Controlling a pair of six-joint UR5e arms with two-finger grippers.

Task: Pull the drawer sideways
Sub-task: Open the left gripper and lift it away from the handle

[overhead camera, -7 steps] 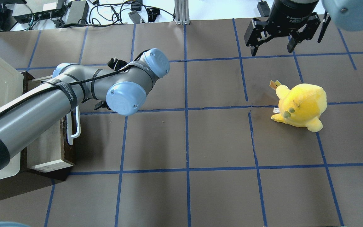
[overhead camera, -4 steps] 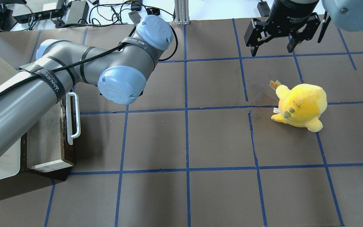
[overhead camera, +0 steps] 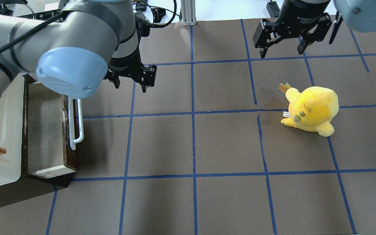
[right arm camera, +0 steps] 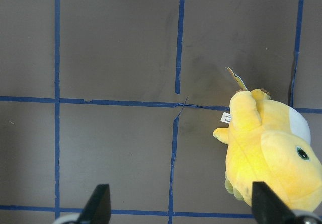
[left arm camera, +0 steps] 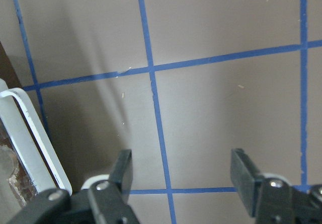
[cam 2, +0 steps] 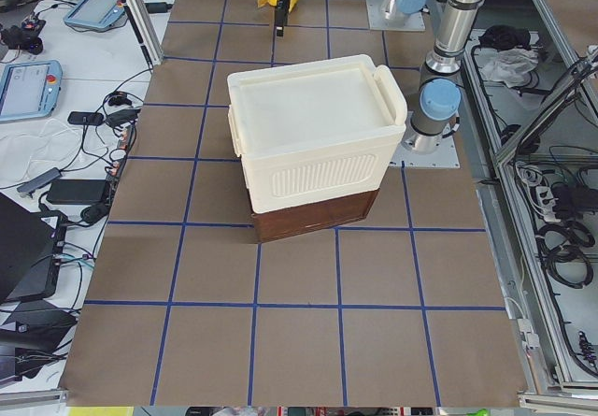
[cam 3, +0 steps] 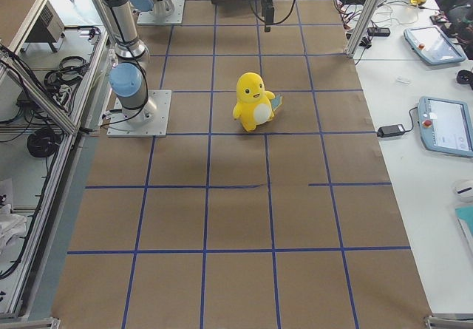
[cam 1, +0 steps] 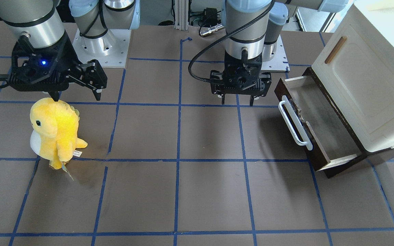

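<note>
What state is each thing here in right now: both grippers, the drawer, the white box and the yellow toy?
drawer: slid out, open, nothing inside.
white bar handle: free, nothing gripping it.
left gripper: open, empty, near the handle's end, not touching it.
right gripper: open, empty, near the toy.
yellow plush toy: standing upright, not held.
cream cabinet: front panel looks shut.

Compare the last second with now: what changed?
The left gripper drew back from the handle to over the table, jaws open; the arm hid any earlier grip. The drawer stayed pulled out; the toy and right gripper did not move.
</note>
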